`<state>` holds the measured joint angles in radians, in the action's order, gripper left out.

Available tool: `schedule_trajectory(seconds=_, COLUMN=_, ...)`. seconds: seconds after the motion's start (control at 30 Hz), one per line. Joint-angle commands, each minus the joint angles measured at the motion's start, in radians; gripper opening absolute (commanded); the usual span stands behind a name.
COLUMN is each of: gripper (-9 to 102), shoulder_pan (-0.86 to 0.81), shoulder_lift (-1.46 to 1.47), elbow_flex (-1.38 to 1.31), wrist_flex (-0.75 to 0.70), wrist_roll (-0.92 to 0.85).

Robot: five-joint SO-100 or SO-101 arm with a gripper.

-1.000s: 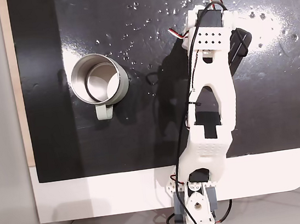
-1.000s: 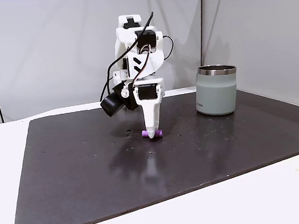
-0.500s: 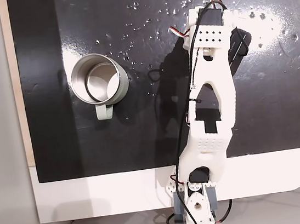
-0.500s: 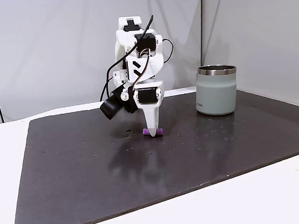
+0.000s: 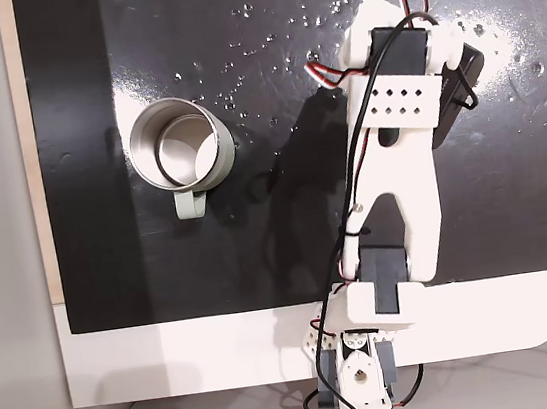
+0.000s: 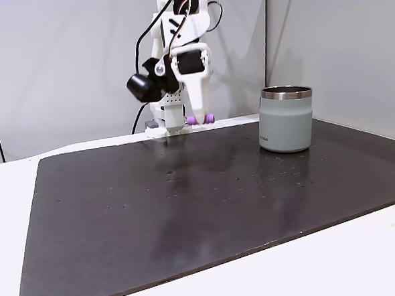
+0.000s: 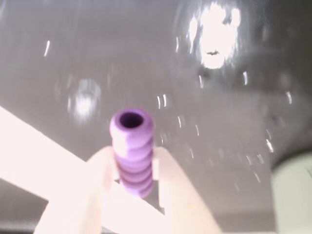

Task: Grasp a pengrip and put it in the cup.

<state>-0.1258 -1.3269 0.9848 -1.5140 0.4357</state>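
Pengrip (image 6: 200, 119) now lifted clear of the counter (image 6: 188, 209), fingers (image 7: 105, 170) clamped on it (firmly, it seems); cup (image 6: 287, 118) well aside, transfer due.

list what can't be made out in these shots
- Pengrip: in the top-down fixed view the arm covers it; in the side fixed view it is tiny.
- Gripper: overexposed in the wrist view, finger edges lost.
- Cup: cut off by the wrist view's right edge, blurred.
- Cup handle: hidden behind the cup body in the side fixed view.
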Motion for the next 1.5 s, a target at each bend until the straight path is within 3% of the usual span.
schedule_trajectory(seconds=0.0, gripper=0, shoulder_pan=0.06, shoulder_lift=-0.187, elbow_flex=-0.014, wrist_flex=-0.048, wrist_roll=0.014)
schedule_trajectory(seconds=0.3, gripper=0, shoulder_pan=0.35, shoulder_lift=-0.407, elbow_flex=-0.025, wrist_flex=-0.097, wrist_roll=0.018)
schedule_trajectory(seconds=0.77, gripper=0, shoulder_pan=0.707, shoulder_lift=-0.276, elbow_flex=-0.12, wrist_flex=-0.058, wrist_roll=-0.103)
schedule_trajectory(seconds=1.33, gripper=0, shoulder_pan=0.788, shoulder_lift=-0.189, elbow_flex=-0.126, wrist_flex=-0.1, wrist_roll=-0.138)
schedule_trajectory(seconds=1.47, gripper=11, shoulder_pan=0.785, shoulder_lift=-0.239, elbow_flex=-0.058, wrist_flex=-0.072, wrist_roll=-0.126)
